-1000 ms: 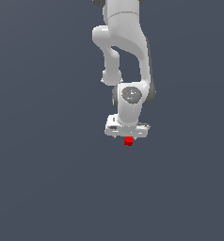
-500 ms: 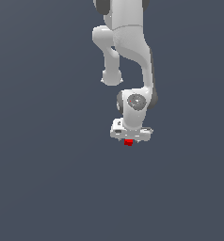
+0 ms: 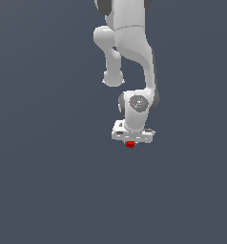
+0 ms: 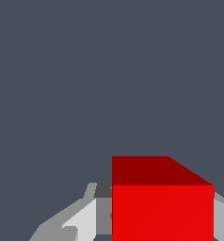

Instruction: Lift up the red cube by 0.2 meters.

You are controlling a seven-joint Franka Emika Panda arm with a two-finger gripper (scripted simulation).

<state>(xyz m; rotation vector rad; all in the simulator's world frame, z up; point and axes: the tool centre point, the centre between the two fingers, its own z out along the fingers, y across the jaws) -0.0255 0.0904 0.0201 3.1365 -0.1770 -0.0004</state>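
The red cube [image 3: 130, 144] is tiny and bright red. In the exterior view only its lower part shows under the white gripper [image 3: 130, 141], which has come down and to the right over it. In the wrist view the red cube [image 4: 163, 207] fills the space between the two fingers. One grey finger [image 4: 85, 219] lies against one side of it and the other finger [image 4: 223, 216] against the opposite side, with no gap showing. The gripper looks shut on the cube, which is still low on the surface.
The white arm [image 3: 129, 52] rises above the gripper toward the top of the exterior view. The surface [image 3: 48, 181] is plain dark grey all around, with nothing else on it.
The gripper has come down over the red cube, so less of the cube shows below it. The cube itself has not moved.
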